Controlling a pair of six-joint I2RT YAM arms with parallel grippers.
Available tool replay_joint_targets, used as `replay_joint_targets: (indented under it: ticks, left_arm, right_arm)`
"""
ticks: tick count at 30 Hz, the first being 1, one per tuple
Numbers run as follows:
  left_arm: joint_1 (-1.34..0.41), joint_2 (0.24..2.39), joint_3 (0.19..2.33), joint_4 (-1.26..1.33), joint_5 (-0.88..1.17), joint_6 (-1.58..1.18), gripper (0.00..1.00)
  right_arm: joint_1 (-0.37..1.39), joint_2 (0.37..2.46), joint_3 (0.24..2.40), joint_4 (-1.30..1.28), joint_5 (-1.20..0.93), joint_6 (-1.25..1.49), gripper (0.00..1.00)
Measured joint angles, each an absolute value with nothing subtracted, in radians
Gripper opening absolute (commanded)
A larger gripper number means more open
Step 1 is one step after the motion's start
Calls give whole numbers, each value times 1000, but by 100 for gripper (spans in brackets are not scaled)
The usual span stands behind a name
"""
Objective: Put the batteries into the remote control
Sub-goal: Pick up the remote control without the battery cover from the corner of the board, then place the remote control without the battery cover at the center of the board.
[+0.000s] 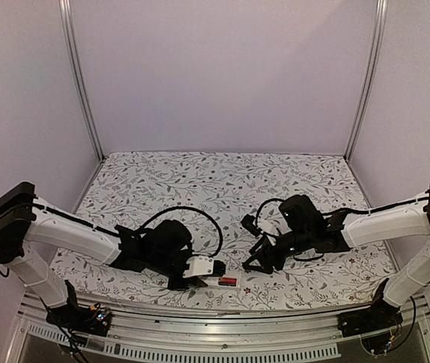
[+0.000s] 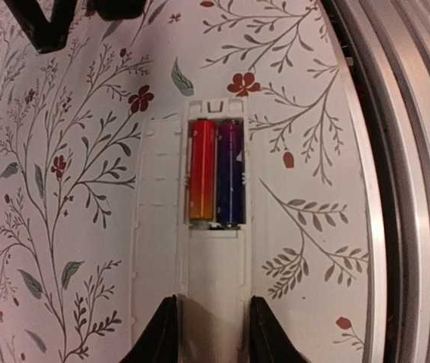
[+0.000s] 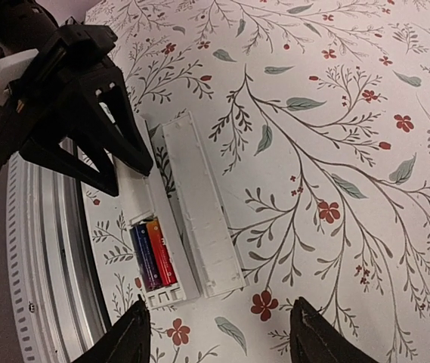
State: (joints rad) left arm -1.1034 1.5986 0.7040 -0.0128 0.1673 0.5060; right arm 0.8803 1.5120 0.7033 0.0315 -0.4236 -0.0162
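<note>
Left gripper (image 2: 212, 304) clamps the slim white plastic remote control (image 2: 213, 261), steadying it; two red-and-dark cylindrical batteries (image 2: 216, 170) lie inside; right gripper (image 3: 221, 310) hovers above, jaws apart.

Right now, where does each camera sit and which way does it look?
Top external: above and behind the arms, looking down on the table; both arms show.
Left wrist: on the left arm, looking down on the remote control; left gripper at bottom.
Right wrist: on the right arm, facing the left gripper and remote control; right gripper at bottom.
Shared: both wrist views show the batteries.
</note>
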Motion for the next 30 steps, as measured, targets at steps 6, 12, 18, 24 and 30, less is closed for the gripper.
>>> replay_joint_targets:
  ticks: [6,12,18,24,30]
  left_arm:
    - [-1105,1505,673,-25,167,479,11]
    - [-1095,1483,651,-43,138,455,12]
    - [-973,1412,630,-47,89,413,14]
    - [-884,1416,617,-38,6,390,14]
    - [-804,1508,619,-35,5,368,16]
  right_arm:
    - [880,1512,703,31,-422,-20,62]
    - [880,1512,704,31,-419,-27,62]
    - [877,1512,707,32,-421,-45,63]
    - [903,1553,735,55,-413,-120,68]
    - [983,1681,805,67,-371,-216,77]
